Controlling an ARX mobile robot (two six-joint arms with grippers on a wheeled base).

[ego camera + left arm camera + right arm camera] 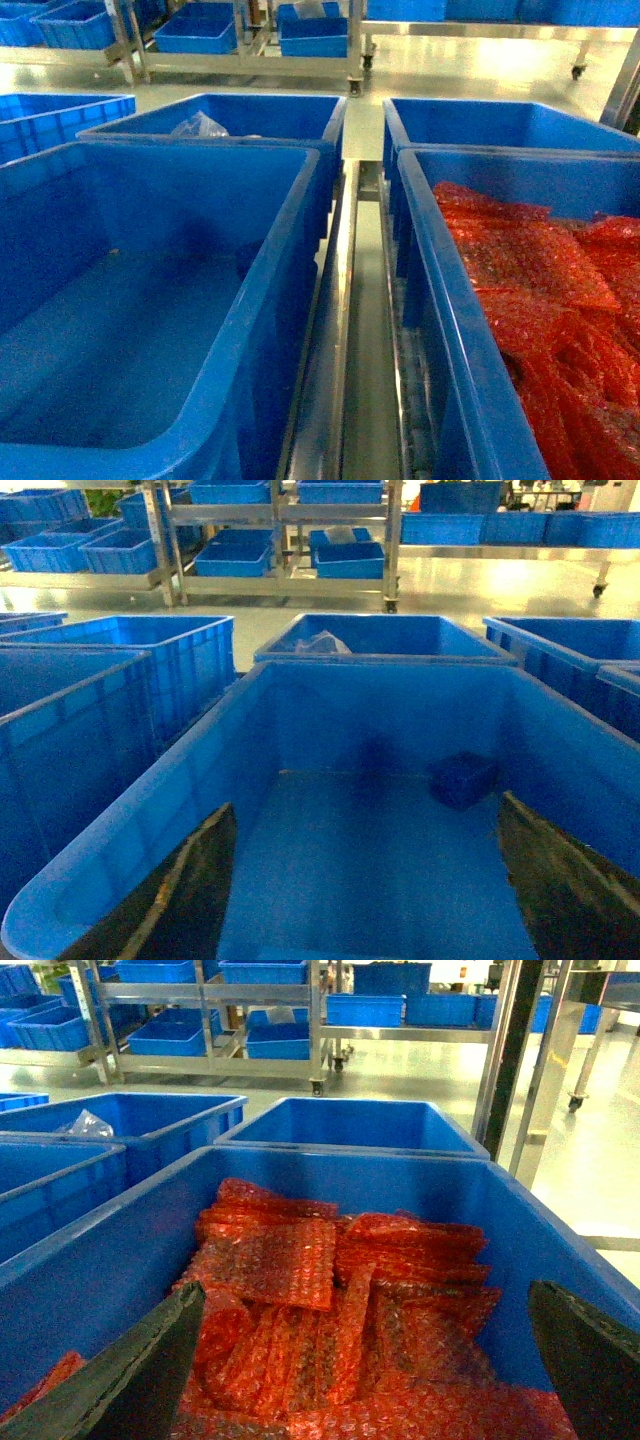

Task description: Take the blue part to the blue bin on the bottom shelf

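Left pincer [365, 880] hangs spread wide over the near blue bin [120, 870], nothing in it. The left wrist view catches the blue part [463, 780], a small dark-blue block on that bin's floor against the far wall; the head view shows only a bit of it. Right pincer [365, 1360] is wide apart too, over another bin [90, 1260] full of red bubble wrap [330, 1300]. Neither arm shows from the head camera. Steel racks [280, 540] with more bins stand across the floor.
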